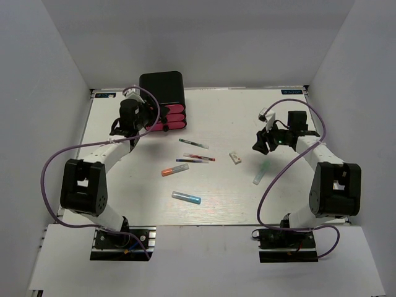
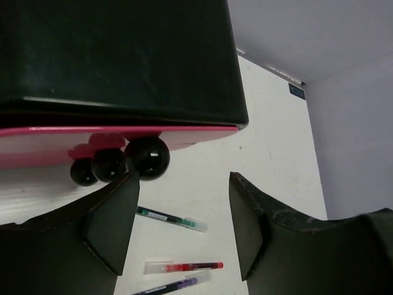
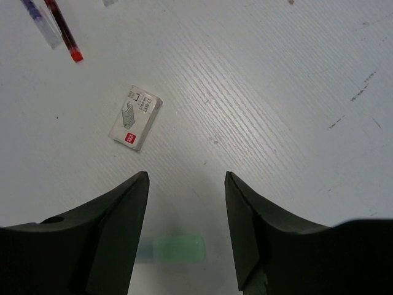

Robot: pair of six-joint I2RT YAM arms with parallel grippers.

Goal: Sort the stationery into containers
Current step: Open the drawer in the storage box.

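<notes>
Both pincers stood spread: the left pincer (image 2: 183, 178) just before the knobs (image 2: 147, 157) of the pink drawers (image 2: 37, 144), the right pincer (image 3: 186, 177) over the worktop (image 3: 276, 92) near a white staple box (image 3: 136, 117) and loose pens (image 3: 61, 29).

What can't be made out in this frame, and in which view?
1. Insides of the pink drawers: hidden in every view; the left wrist view shows only fronts and knobs under the black cabinet.
2. Pale-teal marker: blurred in the right wrist view, one end hidden by the right gripper.
3. Red pen and blue pen: cut off by that view's top edge.
4. Print on the small white box: too small to read.
</notes>
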